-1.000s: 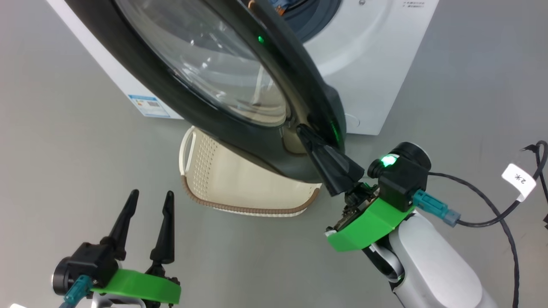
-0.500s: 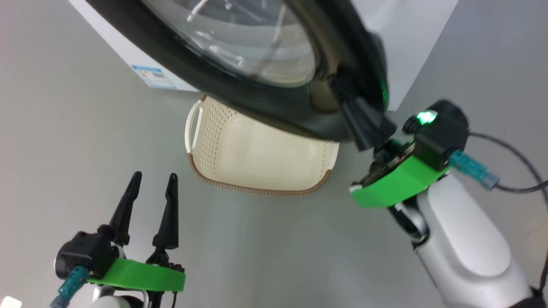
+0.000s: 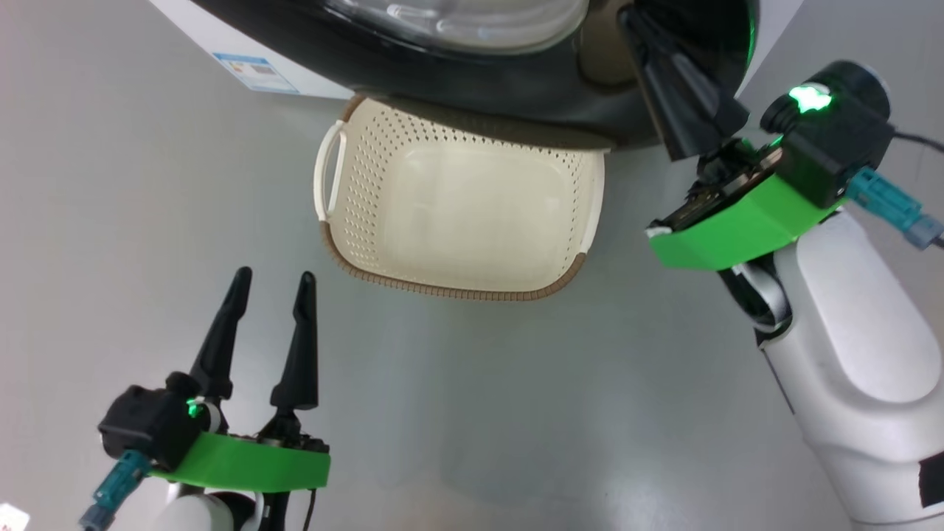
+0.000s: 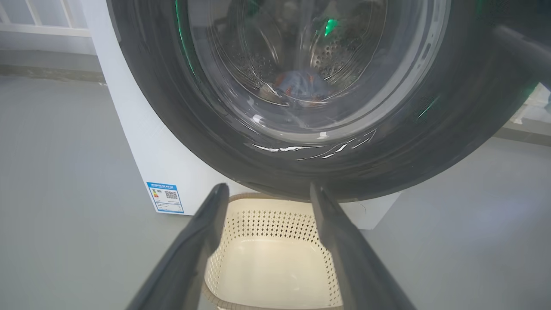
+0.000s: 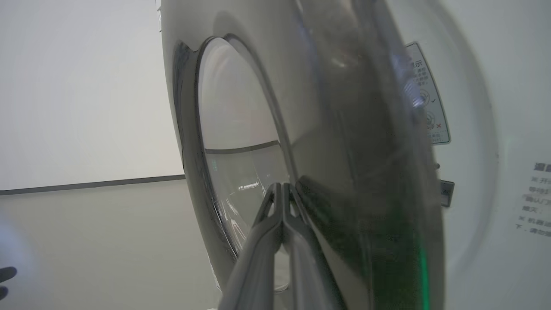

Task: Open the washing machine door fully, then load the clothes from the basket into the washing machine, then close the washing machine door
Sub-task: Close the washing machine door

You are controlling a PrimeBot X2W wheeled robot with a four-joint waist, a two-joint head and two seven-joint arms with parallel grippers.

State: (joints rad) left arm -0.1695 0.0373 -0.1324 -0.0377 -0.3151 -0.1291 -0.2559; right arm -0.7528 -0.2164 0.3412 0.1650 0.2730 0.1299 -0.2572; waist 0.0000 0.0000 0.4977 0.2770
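Note:
The washing machine door (image 3: pixel 516 96), a black ring around domed glass, hangs partly open over the far rim of the basket (image 3: pixel 354 184). No clothes lie in the cream basket. My right gripper (image 3: pixel 636 21) is shut, its fingertips pressed flat on the door's outer face beside the glass, as the right wrist view shows (image 5: pixel 282 187). My left gripper (image 3: pixel 274 276) stands open near the basket's front left corner, holding nothing. In the left wrist view, blue clothes (image 4: pixel 297 84) lie in the steel drum behind the glass, beyond the left gripper (image 4: pixel 267 189).
The white washing machine (image 3: pixel 221 37) carries a small blue label (image 3: pixel 254 71) low on its front. Grey floor (image 3: pixel 516 405) spreads between my arms. A black cable (image 3: pixel 918 140) leaves the right wrist at the right edge.
The door has swung toward the machine with my shut right gripper pressing on it. The head view has shifted and shows more of the basket. The left gripper has stayed open and moved slightly.

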